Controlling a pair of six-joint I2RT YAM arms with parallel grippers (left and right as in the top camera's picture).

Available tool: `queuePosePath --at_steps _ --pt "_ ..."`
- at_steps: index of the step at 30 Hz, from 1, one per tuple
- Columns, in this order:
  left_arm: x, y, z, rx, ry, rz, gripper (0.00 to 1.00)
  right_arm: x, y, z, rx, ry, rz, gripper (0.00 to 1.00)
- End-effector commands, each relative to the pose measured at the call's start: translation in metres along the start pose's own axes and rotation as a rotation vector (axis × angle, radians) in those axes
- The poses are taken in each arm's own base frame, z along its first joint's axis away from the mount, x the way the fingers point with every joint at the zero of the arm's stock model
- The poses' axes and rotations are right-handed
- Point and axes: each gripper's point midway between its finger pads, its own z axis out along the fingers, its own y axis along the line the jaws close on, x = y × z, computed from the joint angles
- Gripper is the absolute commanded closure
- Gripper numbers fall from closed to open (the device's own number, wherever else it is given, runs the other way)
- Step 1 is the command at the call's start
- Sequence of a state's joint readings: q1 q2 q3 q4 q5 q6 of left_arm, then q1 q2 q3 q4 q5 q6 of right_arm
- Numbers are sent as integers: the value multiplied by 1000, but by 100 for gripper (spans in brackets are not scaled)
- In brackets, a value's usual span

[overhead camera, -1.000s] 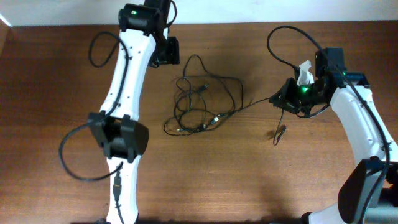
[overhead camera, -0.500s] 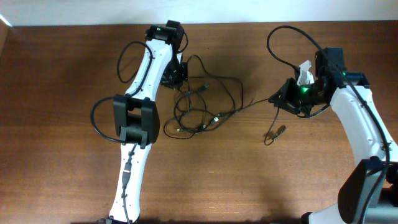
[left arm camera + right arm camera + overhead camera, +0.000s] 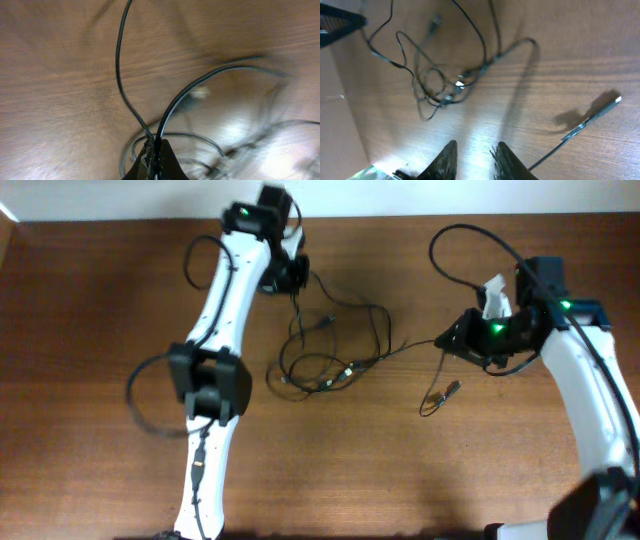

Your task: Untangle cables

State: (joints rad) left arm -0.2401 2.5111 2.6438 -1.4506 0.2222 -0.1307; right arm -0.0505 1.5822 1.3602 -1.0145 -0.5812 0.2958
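The cables [image 3: 325, 350] lie as a loose black tangle in the middle of the wooden table. My left gripper [image 3: 293, 275] is at the tangle's upper left corner, shut on two black strands [image 3: 170, 107] that rise from between its jaws [image 3: 155, 147]. My right gripper [image 3: 452, 340] is to the right of the tangle. In its wrist view its fingers [image 3: 476, 150] stand apart with a thin black strand between them. One strand runs taut from the tangle to the right gripper. A loose end with a silvery plug [image 3: 615, 100] passes beside the right finger and hangs just above the table [image 3: 452, 389].
The brown wooden table [image 3: 100, 380] ends at a white strip along the back [image 3: 100, 200]. Thick black arm cables loop beside the left arm [image 3: 150, 405] and above the right arm [image 3: 450, 250]. A white tag [image 3: 492, 295] sits on the right arm.
My left gripper swung onto the tangle's upper left corner and shut on strands there, lifting them slightly. The right gripper's fingers parted a little, and the loose plug end drifted left.
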Motion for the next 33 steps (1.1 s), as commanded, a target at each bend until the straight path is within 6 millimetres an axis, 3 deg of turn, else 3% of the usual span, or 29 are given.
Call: queuePosePath --at_steps 1,3,6,8,12,17,20,24,28,33 --pt "-8 -71 -173 187 -345 141 100 -7 56 -65 -99 -190 -170 70" --pt "6 -94 -221 245 -424 191 100 -2 91 -97 -214 -277 -270 58" --pt "22 -117 -252 288 -475 245 100 8 118 -112 -290 -314 -353 51" --pt "27 -133 -257 333 -480 278 100 12 134 -108 -320 -307 -389 51" --pt "28 -140 -256 339 -480 292 100 17 161 -104 -392 -292 -345 51" --pt "27 -138 -255 332 -481 290 100 13 158 -101 -393 -268 -172 50" --pt "27 -139 -255 332 -480 290 100 13 154 -89 -382 -221 -109 50" --pt "27 -139 -256 332 -483 291 100 19 164 -48 -361 -118 -67 49" --pt "28 -138 -255 332 -477 288 100 2 179 -15 -404 -80 65 49" --pt "28 -138 -255 331 -476 288 100 -6 201 30 -452 -14 190 48"
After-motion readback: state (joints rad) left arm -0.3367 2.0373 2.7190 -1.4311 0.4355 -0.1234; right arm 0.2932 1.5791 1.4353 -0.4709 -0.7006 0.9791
